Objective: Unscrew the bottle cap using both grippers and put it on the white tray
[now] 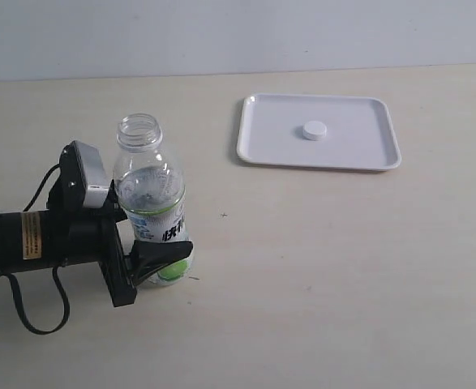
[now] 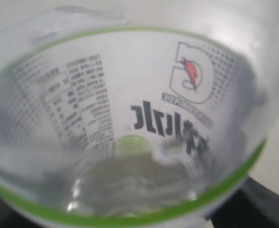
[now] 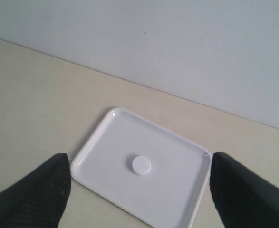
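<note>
Within the left gripper [image 1: 151, 237], grip unclear, the bottle [image 1: 147, 180] stands upright; right gripper [image 3: 140, 186] spread empty.

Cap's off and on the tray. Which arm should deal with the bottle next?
Left. The left gripper flanks the bottle low on its label. The right gripper is open, facing the white tray and bottle cap, with no bottle in its view.

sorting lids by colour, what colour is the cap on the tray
White bottle cap, matching the tray; exterior view best.
</note>
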`<state>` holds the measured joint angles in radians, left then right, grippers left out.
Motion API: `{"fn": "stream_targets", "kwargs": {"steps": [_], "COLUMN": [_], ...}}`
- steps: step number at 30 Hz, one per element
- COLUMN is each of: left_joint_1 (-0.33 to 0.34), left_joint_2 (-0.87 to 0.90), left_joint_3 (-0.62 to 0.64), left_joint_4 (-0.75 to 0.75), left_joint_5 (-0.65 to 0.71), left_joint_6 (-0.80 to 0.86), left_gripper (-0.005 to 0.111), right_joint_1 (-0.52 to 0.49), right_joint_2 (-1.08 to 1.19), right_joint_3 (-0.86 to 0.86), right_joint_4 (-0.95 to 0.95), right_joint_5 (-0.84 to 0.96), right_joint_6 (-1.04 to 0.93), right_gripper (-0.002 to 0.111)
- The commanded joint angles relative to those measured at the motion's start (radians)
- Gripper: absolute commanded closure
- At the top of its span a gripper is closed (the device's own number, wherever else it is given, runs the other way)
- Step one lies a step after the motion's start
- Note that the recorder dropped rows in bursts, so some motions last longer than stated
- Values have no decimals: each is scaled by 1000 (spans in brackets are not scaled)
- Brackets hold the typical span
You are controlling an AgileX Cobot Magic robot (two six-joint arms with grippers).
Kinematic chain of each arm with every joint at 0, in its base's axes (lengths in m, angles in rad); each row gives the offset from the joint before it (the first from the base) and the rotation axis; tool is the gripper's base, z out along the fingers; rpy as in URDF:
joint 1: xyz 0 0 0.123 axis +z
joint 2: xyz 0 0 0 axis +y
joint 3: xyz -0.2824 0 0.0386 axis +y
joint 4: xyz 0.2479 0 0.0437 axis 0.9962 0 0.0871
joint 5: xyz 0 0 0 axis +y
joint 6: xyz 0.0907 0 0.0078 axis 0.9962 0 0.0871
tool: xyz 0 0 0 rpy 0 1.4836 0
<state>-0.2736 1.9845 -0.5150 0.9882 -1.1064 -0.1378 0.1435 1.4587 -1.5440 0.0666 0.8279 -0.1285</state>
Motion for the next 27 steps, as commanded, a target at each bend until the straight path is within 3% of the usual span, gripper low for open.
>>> {"fn": "stream_targets", "kwargs": {"steps": [1, 3, 5, 6, 8, 19, 23, 27], "left_joint_1": [-5, -5, -5, -1, 22, 56, 56, 56], "left_joint_2": [-5, -19, -36, -43, -55, -164, -174, -177], "left_joint_3": [19, 32, 50, 64, 79, 219, 254, 277], "left_joint_4": [-13, -21, -34, -57, -54, -51, -76, -87], "left_joint_5": [2, 18, 31, 31, 31, 32, 34, 36], "left_joint_6": [4, 4, 4, 6, 6, 8, 6, 6], "left_gripper": [36, 36, 27, 17, 11, 11, 22, 51], "right_joint_1": [-3, -3, -3, -3, -3, -3, -3, -3], "right_joint_2": [-90, -136, -189, -234, -300, -552, -591, -648], "right_joint_3": [1, 4, 40, 79, 135, 240, 245, 302], "right_joint_4": [13, 13, 16, 46, 80, 171, 215, 276], "right_joint_5": [70, 108, 119, 103, 59, 53, 127, 128], "right_joint_6": [-1, -6, -47, -59, -70, -98, -122, -160], "right_gripper": [33, 33, 33, 33, 33, 33, 35, 50]}}
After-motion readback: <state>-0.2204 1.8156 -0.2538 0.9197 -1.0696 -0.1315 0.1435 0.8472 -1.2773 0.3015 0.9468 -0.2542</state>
